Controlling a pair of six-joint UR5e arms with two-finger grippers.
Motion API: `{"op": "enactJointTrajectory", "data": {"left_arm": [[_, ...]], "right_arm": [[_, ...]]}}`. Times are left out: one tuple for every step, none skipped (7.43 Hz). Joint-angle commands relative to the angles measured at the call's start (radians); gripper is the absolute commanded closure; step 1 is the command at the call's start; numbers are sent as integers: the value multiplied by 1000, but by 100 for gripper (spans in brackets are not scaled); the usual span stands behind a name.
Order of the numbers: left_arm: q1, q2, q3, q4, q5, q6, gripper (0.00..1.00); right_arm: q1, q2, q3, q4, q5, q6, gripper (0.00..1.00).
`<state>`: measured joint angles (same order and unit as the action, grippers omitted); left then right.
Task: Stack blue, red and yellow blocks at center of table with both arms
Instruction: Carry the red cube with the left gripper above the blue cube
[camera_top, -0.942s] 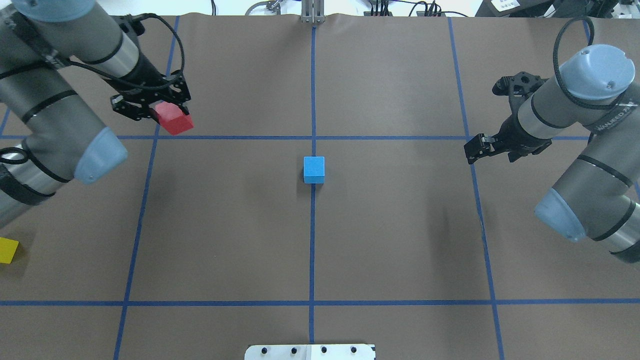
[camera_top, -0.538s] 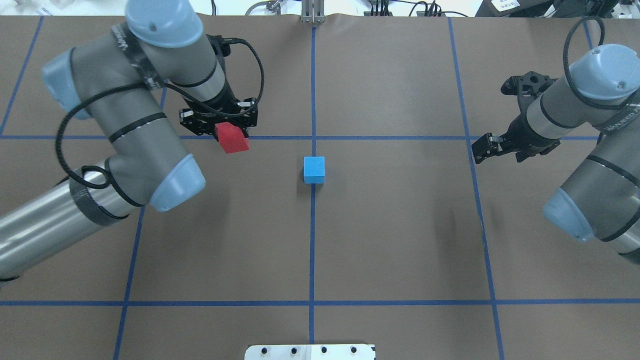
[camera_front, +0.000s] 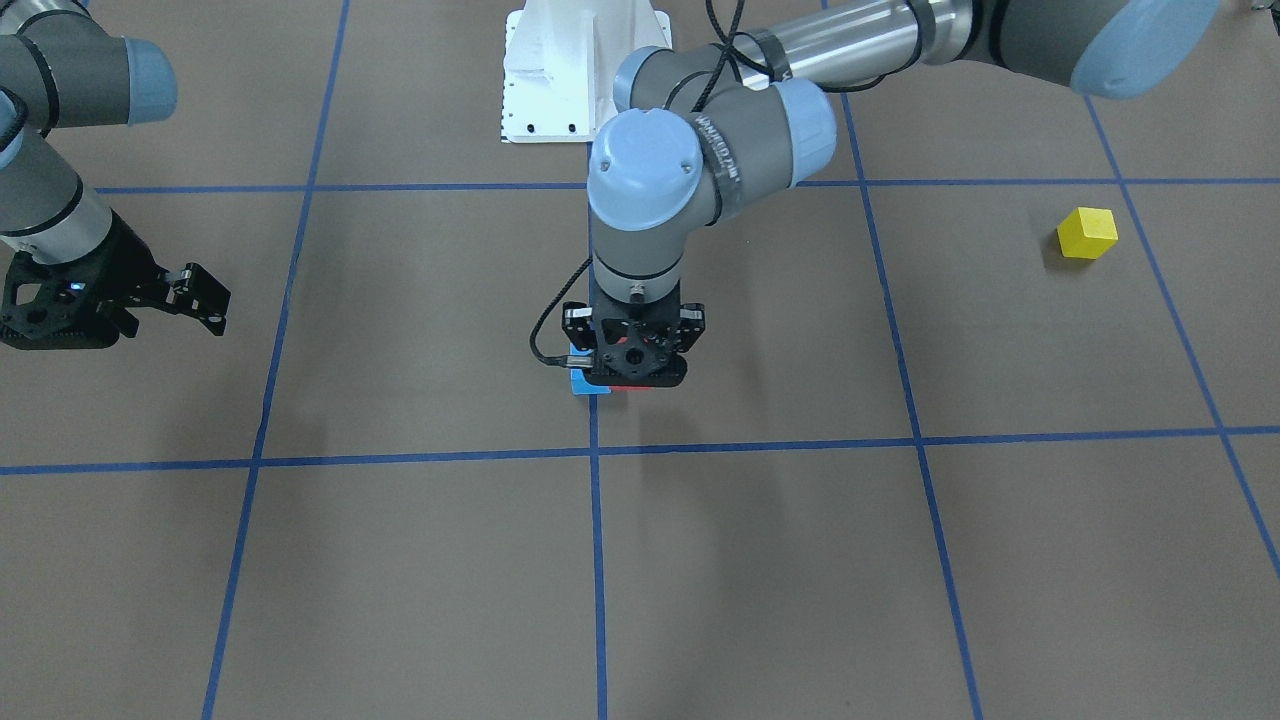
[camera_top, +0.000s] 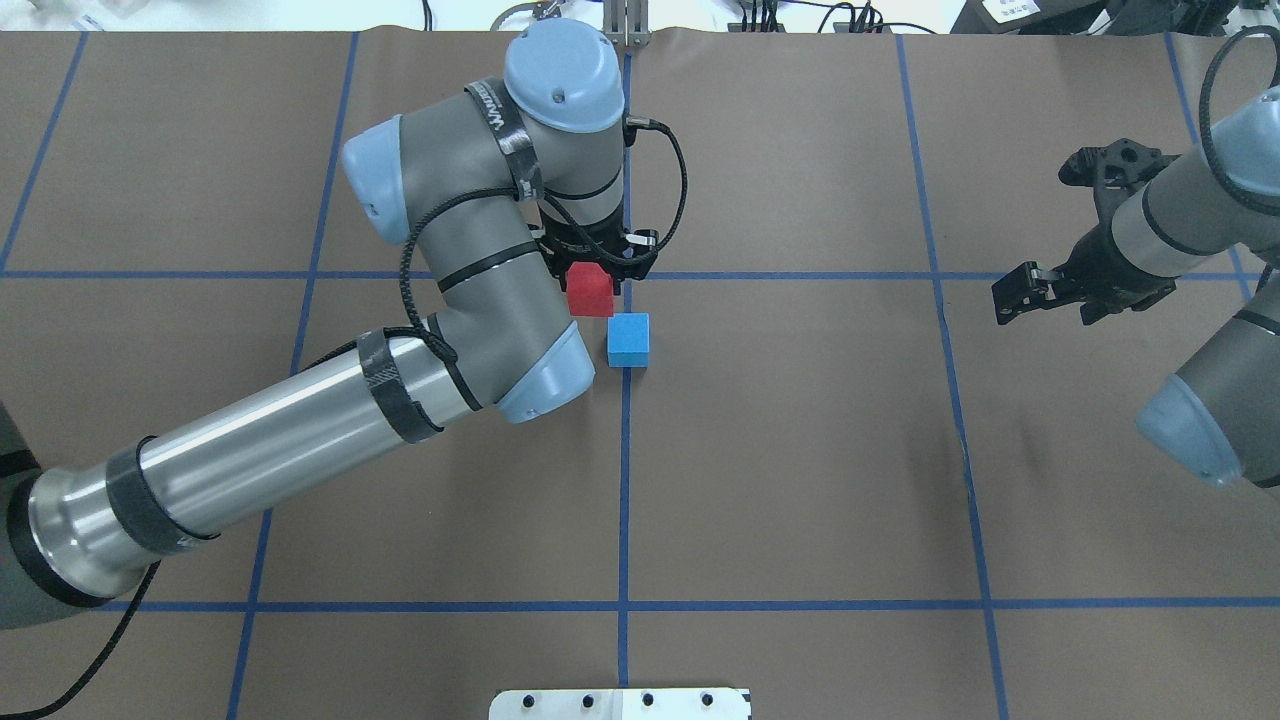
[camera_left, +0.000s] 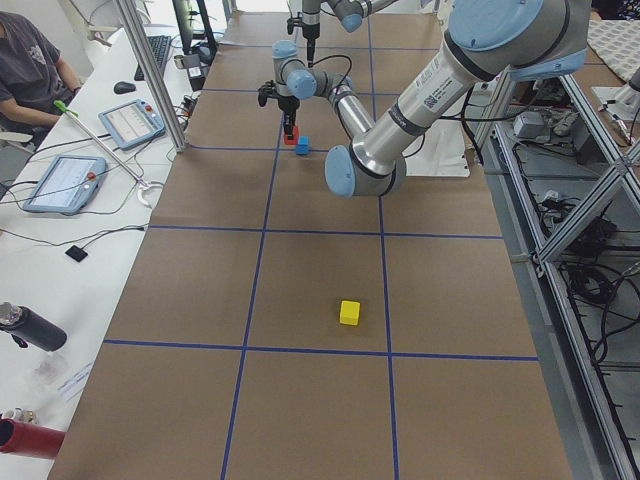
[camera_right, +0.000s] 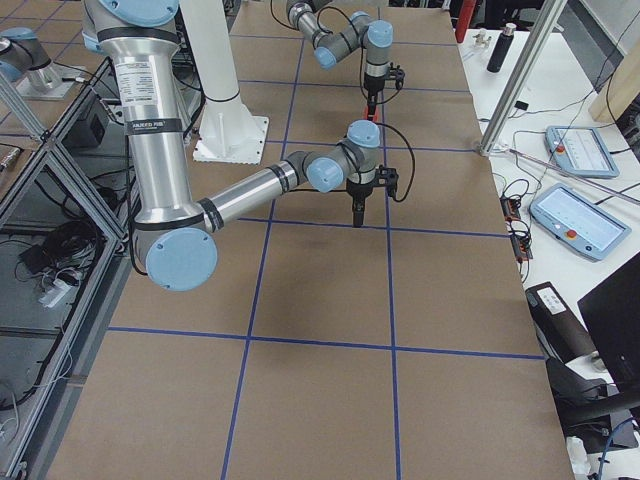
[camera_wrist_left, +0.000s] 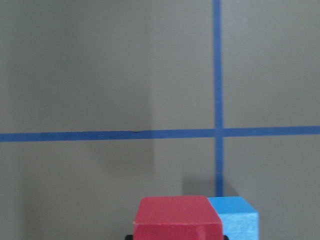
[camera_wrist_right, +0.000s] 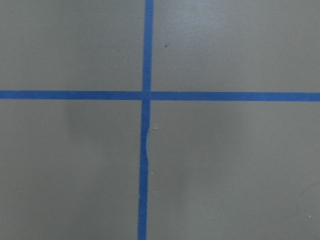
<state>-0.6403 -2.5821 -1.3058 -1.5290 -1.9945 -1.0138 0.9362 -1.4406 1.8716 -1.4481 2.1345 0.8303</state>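
My left gripper (camera_top: 592, 278) is shut on the red block (camera_top: 590, 296) and holds it well above the table, close beside the blue block (camera_top: 628, 339) at the table's centre crossing. The left wrist view shows the red block (camera_wrist_left: 177, 217) left of the blue block (camera_wrist_left: 235, 220) and higher than it. From the front my left gripper (camera_front: 635, 375) hides most of the blue block (camera_front: 582, 388). The yellow block (camera_front: 1087, 232) lies alone on my left side, hidden under the arm in the overhead view. My right gripper (camera_top: 1008, 298) is open and empty, far to the right.
Blue tape lines (camera_top: 624, 480) divide the brown table into squares. The white robot base plate (camera_top: 620, 703) sits at the near edge. My left forearm (camera_top: 300, 440) stretches low across the left half of the table. Operators' tablets (camera_left: 65, 180) lie on a side bench.
My left arm has swung right with the red block, from the left grid line to just beside the blue block. My right gripper has drawn back further to the right.
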Motion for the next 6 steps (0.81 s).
{"op": "enactJointTrajectory", "data": {"left_arm": [[17,-29,45,-36,11,14,100],[19,-29,40,-30,13,12,100],[22,-24,40,-28,14,11,100],[25,-24,42,-25,19,0,100],[25,-30,40,-23,19,-29,100],[27,-29,37,-23,19,-67,100]], "right_arm": [[1,-3,-2,0,-2,1,1],[1,-1,-2,0,-2,7,1],[1,-3,-2,0,-2,7,1],[1,-1,-2,0,-2,9,1],[0,-1,-2,0,-2,10,1],[0,0,-2,0,-4,10,1]]}}
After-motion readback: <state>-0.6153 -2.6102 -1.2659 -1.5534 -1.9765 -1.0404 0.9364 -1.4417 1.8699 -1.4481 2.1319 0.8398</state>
